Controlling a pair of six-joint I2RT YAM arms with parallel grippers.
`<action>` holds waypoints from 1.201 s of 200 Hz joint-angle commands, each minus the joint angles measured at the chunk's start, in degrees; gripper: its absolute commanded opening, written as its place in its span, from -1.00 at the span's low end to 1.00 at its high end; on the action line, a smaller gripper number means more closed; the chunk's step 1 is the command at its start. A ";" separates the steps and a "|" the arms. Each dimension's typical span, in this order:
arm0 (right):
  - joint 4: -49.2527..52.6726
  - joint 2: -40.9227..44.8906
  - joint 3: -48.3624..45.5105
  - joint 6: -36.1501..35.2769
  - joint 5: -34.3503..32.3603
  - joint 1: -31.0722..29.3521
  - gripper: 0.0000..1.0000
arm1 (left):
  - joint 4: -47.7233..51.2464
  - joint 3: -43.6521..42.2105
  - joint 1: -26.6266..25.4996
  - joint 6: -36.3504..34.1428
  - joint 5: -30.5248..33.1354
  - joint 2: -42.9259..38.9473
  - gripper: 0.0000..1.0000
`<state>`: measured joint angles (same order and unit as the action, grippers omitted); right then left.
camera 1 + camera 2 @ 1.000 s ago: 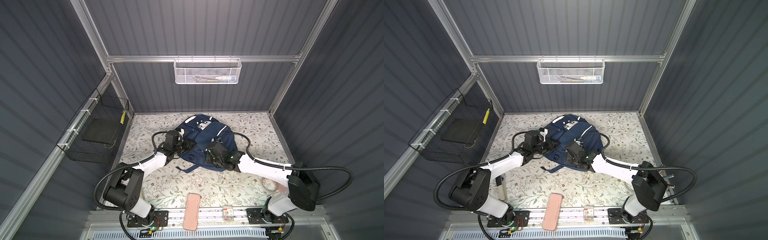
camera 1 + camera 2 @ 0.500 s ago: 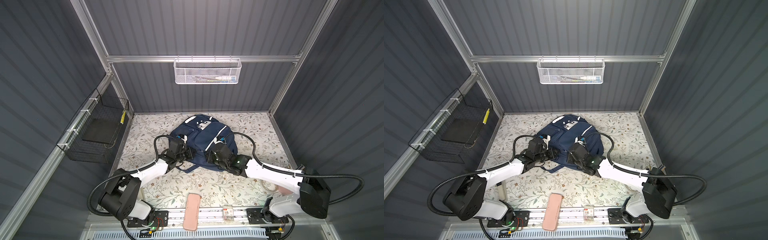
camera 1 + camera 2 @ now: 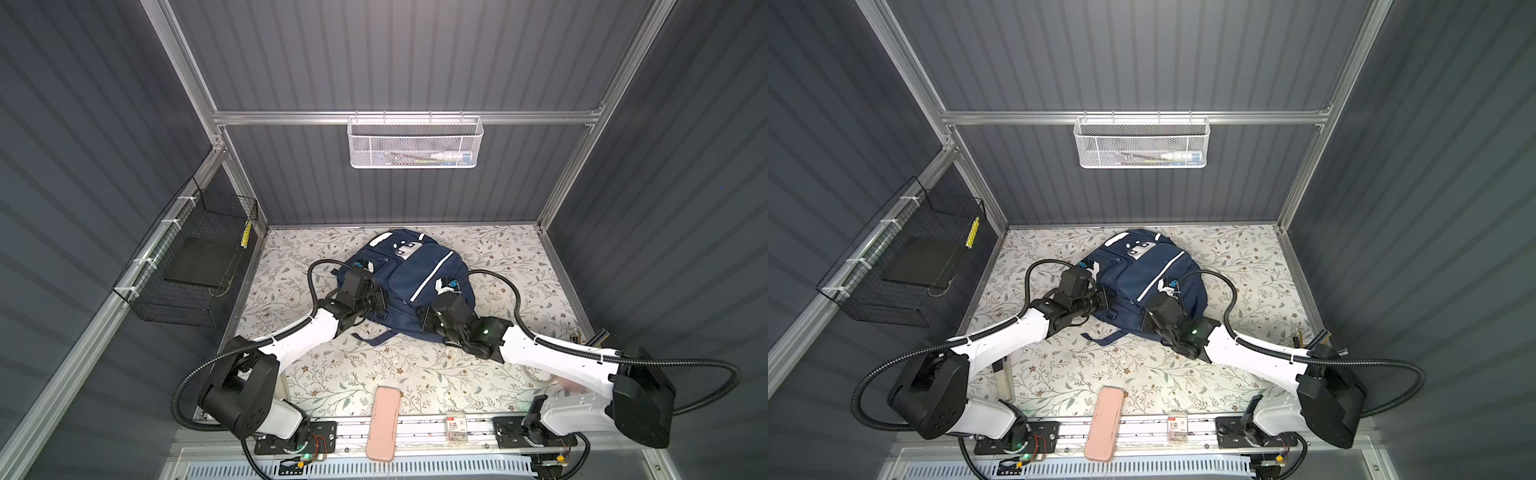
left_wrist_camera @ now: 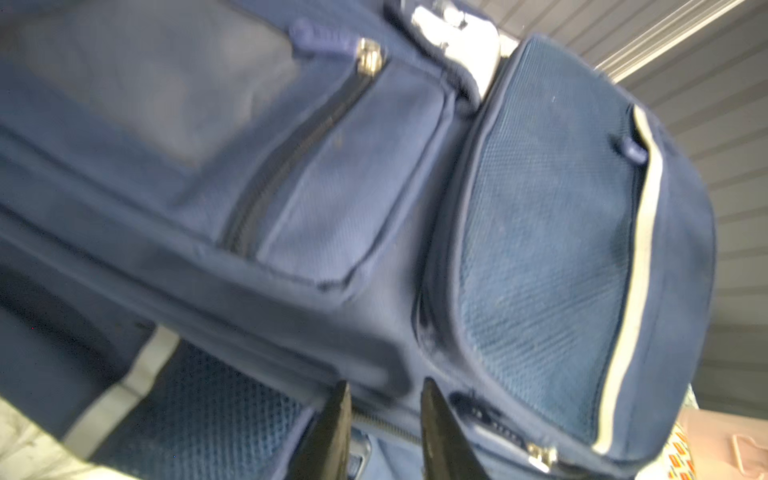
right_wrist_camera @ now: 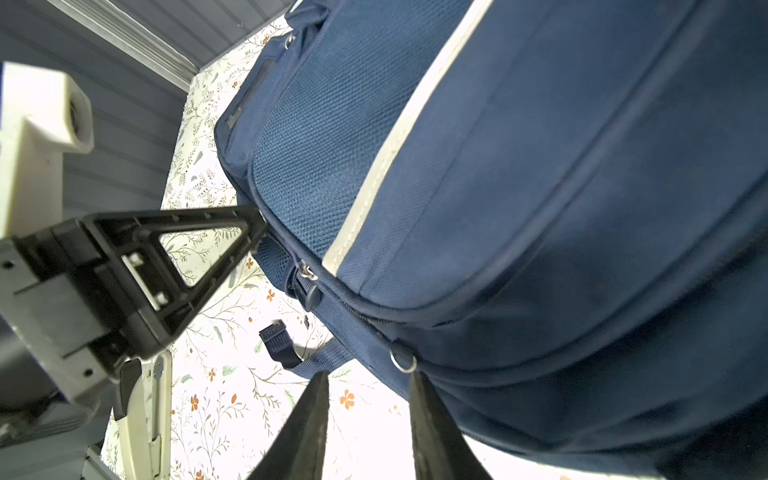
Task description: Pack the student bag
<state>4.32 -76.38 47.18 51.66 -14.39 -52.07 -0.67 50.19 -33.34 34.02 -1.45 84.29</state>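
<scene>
Student bag (image 3: pixel 419 282): far-centre on the surface (image 3: pixel 415 374).
Left claw (image 4: pixel 384 386): at its left side.
Right claw (image 5: pixel 369 378): its near edge.

Dark grey ribbed walls (image 3: pixel 415 50) are framed w/ alu. rails (image 3: pixel 291 117), a white mesh basket (image 3: pixel 374 143) is hung at back, a black wire basket (image 3: pixel 174 309) at left, and the tabletop (image 3: pixel 415 365) is covered w/ floral cloth.

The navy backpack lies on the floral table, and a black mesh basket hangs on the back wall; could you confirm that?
Not quite: the mesh basket on the back wall is white, as both top views show; the navy backpack does lie on the floral table.
</scene>
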 commanded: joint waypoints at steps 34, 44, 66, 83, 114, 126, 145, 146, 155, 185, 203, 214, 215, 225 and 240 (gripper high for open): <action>-2.10 0.44 -2.53 0.64 -1.00 -0.09 -0.25 | -0.83 4.03 -3.15 -2.27 -3.77 5.26 -0.32; -2.22 0.35 -2.77 0.58 -1.12 -0.13 -0.25 | -0.85 4.00 -3.47 -1.79 -5.25 6.00 -0.32; -2.63 0.60 -3.53 0.83 -1.41 -0.13 -0.20 | -1.72 1.78 -3.88 -0.80 -7.30 4.94 -0.32; -2.69 0.57 -3.93 1.08 -1.52 -0.13 -0.08 | 0.07 1.55 -4.12 -1.38 -9.60 3.80 -0.33; -3.19 0.32 -4.36 1.68 -1.86 -0.13 -0.01 | 1.19 1.52 -7.46 -1.22 -10.43 4.82 -0.33; -3.86 0.56 -4.92 2.22 -2.29 -0.13 0.00 | 2.74 2.08 -9.35 -1.24 -6.99 4.62 -0.33; -3.75 0.87 -5.36 3.25 -3.38 -0.13 0.04 | 1.47 1.28 -11.05 -0.17 -6.89 4.09 -0.34; -3.77 0.83 -5.39 3.30 -3.37 -0.13 0.04 | 1.42 1.21 -11.09 -0.13 -6.94 4.06 -0.34; -3.07 0.86 -5.30 3.72 -3.84 -0.11 0.08 | 1.41 1.13 -11.70 0.36 -6.73 3.63 -0.34; -2.68 0.95 -5.21 3.49 -4.93 -0.13 0.15 | 1.81 0.60 -11.95 1.90 -6.02 2.78 -0.34; -0.43 1.18 -3.59 1.66 -5.52 -0.04 0.14 | 4.08 0.27 -11.83 1.16 -3.61 0.99 -0.34; 1.78 1.40 -1.78 -0.66 -5.56 -0.06 0.14 | 6.50 0.01 -11.52 0.06 -2.03 -0.99 -0.35; 1.94 1.40 -1.58 -0.76 -5.51 -0.09 0.14 | 6.75 0.05 -11.46 -0.06 -1.87 -1.20 -0.35; 3.29 1.47 -0.41 -1.92 -5.43 -0.04 0.16 | 9.12 -0.25 -10.57 -0.86 -0.65 -3.36 -0.35; 4.50 0.68 1.05 -3.16 -5.36 -0.11 0.18 | 10.40 -1.90 -8.24 -1.02 -0.95 -7.01 -0.36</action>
<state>5.21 -76.31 44.73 52.10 -18.06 -52.07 5.02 50.13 -44.36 34.57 -4.80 83.13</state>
